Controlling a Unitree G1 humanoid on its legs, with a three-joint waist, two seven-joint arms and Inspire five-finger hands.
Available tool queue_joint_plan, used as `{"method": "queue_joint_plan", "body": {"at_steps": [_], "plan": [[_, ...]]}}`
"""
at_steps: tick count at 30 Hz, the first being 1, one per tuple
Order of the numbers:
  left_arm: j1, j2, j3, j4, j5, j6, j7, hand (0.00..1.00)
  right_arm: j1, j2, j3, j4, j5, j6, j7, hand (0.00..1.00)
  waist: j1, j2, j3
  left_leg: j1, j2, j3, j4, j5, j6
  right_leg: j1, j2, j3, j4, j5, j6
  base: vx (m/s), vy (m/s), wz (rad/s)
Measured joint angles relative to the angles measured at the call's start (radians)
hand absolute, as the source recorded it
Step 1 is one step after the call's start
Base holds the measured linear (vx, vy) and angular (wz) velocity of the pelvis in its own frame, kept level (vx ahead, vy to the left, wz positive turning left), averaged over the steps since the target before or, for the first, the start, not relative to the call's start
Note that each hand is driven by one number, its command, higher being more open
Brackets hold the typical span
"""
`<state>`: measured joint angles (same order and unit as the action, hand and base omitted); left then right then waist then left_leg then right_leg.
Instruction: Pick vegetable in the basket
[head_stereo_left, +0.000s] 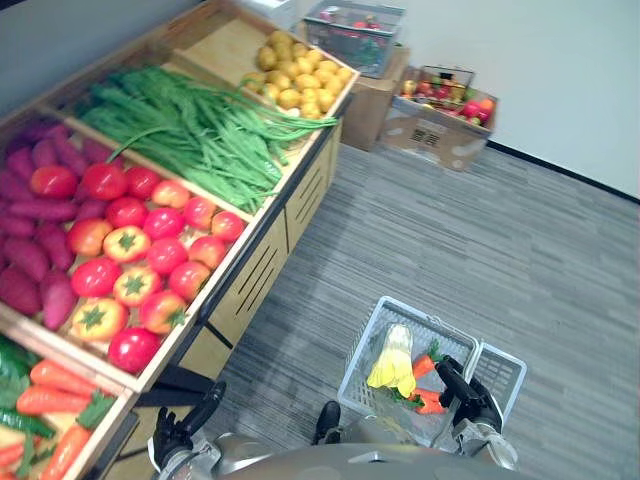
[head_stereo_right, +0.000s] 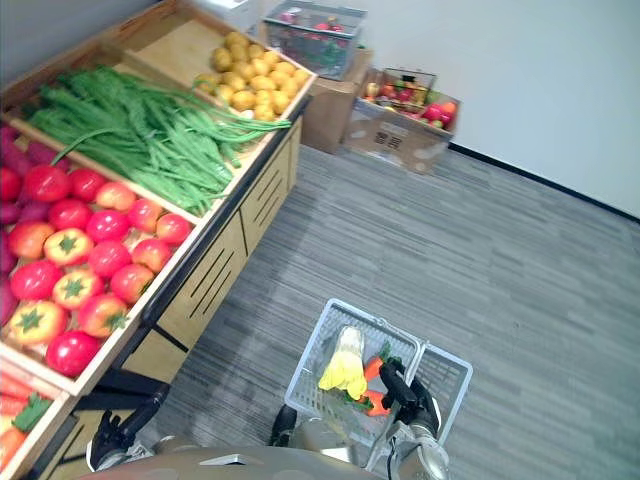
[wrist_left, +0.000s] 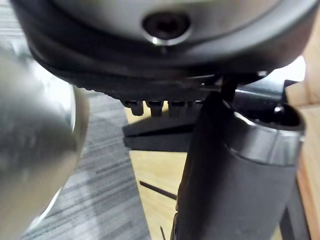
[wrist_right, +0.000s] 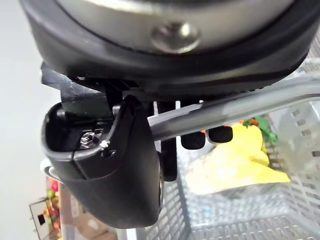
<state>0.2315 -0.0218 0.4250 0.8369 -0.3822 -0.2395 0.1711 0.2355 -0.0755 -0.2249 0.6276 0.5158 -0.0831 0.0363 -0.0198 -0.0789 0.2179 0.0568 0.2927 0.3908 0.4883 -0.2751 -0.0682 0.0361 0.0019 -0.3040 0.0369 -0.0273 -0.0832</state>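
Clasping tubular handle (wrist_right: 250, 105), right hand (head_stereo_left: 468, 398) holds lattice basket (head_stereo_left: 372, 345).

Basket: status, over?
Right hand shut on handle of basket. Left hand low beside produce stand. Carrots, yellow vegetable inside. Nothing in the way.

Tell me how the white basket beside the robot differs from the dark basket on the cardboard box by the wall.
The white basket is pale plastic lattice; the dark basket is dark wire. The white basket is held by the right hand, fingers curled round its handle; the dark basket rests on a cardboard box. The white basket holds a yellow vegetable and carrots; the dark basket shows mostly red items. Both are rectangular.
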Motion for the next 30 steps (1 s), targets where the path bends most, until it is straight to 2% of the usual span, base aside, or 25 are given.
{"method": "queue_joint_plan", "body": {"at_steps": [1, 2, 3, 4, 6, 8, 10, 12, 17, 22, 27, 30], "plan": [[0.010, -0.004, -0.017, 0.007, -0.010, 0.008, 0.009, 1.00, -0.008, -0.001, 0.000, 0.001, 0.000, -0.008, -0.001, 0.00, 0.013, 0.006, 0.009, -0.019, -0.072, -0.138, -0.032, -0.026, -0.002, -0.009, 0.004, 0.063, 0.004, 0.007, 0.011, -0.09, 0.174, -1.63], [0.032, -0.028, -0.025, 0.021, -0.012, 0.007, 0.016, 1.00, 0.003, -0.009, -0.001, 0.000, -0.001, -0.017, -0.003, 0.00, 0.015, 0.029, 0.007, -0.043, -0.115, -0.239, -0.076, -0.028, -0.002, -0.020, 0.014, 0.109, 0.015, 0.013, 0.022, -0.10, 0.215, -1.66], [0.041, -0.040, -0.037, 0.022, -0.013, 0.005, 0.010, 1.00, 0.014, -0.017, -0.003, -0.006, 0.000, -0.020, -0.007, 0.00, 0.017, 0.056, 0.005, -0.063, -0.129, -0.309, -0.114, -0.018, -0.006, -0.027, 0.032, 0.129, 0.014, 0.018, 0.033, -0.07, 0.163, -1.06], [0.047, -0.035, -0.054, 0.025, -0.013, 0.005, 0.004, 1.00, 0.024, -0.021, -0.004, -0.004, -0.001, -0.020, -0.009, 0.00, 0.021, 0.070, 0.002, -0.076, -0.132, -0.347, -0.119, -0.004, -0.027, -0.031, 0.044, 0.148, 0.016, 0.020, 0.037, -0.02, 0.216, -0.72], [0.051, -0.018, -0.055, 0.028, -0.021, 0.009, -0.002, 1.00, 0.069, 0.000, 0.000, -0.021, -0.001, -0.017, -0.015, 0.00, 0.015, 0.053, -0.021, -0.068, -0.164, -0.338, -0.169, -0.016, -0.019, -0.038, 0.025, 0.180, -0.003, 0.042, 0.070, 0.04, 0.199, -0.39], [0.045, -0.010, -0.064, 0.028, -0.047, 0.010, -0.005, 1.00, 0.090, 0.003, -0.001, -0.018, 0.001, -0.008, -0.019, 0.00, 0.017, 0.036, -0.032, -0.064, -0.199, -0.332, -0.218, 0.016, -0.002, -0.059, 0.000, 0.198, -0.016, 0.058, 0.086, 0.10, 0.180, -0.14], [0.043, -0.006, -0.074, 0.031, -0.063, 0.044, -0.017, 1.00, 0.098, 0.003, -0.001, -0.022, 0.000, -0.008, -0.020, 0.00, 0.016, 0.041, -0.038, -0.044, -0.222, -0.328, -0.265, 0.048, 0.021, -0.055, -0.015, 0.200, -0.040, 0.070, 0.101, 0.10, 0.122, 0.01], [0.039, -0.007, -0.075, 0.048, -0.096, 0.053, -0.030, 1.00, 0.101, 0.005, 0.001, -0.022, 0.000, -0.008, -0.020, 0.00, 0.021, 0.046, -0.045, -0.026, -0.240, -0.330, -0.306, 0.065, 0.029, -0.047, -0.019, 0.201, -0.060, 0.074, 0.106, 0.16, 0.096, 0.01], [0.043, 0.010, -0.118, 0.058, -0.081, 0.064, -0.038, 1.00, 0.095, 0.005, 0.002, -0.025, -0.003, -0.011, -0.018, 0.00, 0.041, 0.058, -0.059, 0.012, -0.234, -0.322, -0.336, 0.071, 0.029, -0.027, -0.007, 0.229, -0.078, 0.076, 0.104, 0.07, 0.010, -0.15], [0.044, 0.023, -0.145, 0.096, -0.079, 0.067, -0.037, 1.00, 0.088, 0.002, 0.001, 0.039, -0.051, -0.011, -0.023, 0.00, 0.042, 0.070, -0.083, 0.025, -0.232, -0.308, -0.345, 0.071, 0.029, -0.021, 0.000, 0.259, -0.096, 0.094, 0.101, -0.02, -0.001, -0.18], [0.048, 0.040, -0.161, 0.108, -0.047, 0.068, -0.048, 1.00, 0.057, 0.000, 0.025, 0.046, -0.103, -0.013, -0.021, 0.00, 0.047, 0.058, -0.096, 0.036, -0.236, -0.283, -0.356, 0.074, 0.025, -0.020, 0.000, 0.298, -0.116, 0.126, 0.106, -0.10, 0.017, -0.21], [0.045, 0.051, -0.166, 0.120, -0.035, 0.068, -0.048, 1.00, 0.048, 0.000, 0.046, 0.046, -0.119, -0.013, -0.017, 0.00, 0.050, 0.052, -0.102, 0.038, -0.235, -0.255, -0.362, 0.069, 0.013, -0.038, 0.000, 0.329, -0.121, 0.134, 0.115, -0.13, 0.003, -0.30]]}}
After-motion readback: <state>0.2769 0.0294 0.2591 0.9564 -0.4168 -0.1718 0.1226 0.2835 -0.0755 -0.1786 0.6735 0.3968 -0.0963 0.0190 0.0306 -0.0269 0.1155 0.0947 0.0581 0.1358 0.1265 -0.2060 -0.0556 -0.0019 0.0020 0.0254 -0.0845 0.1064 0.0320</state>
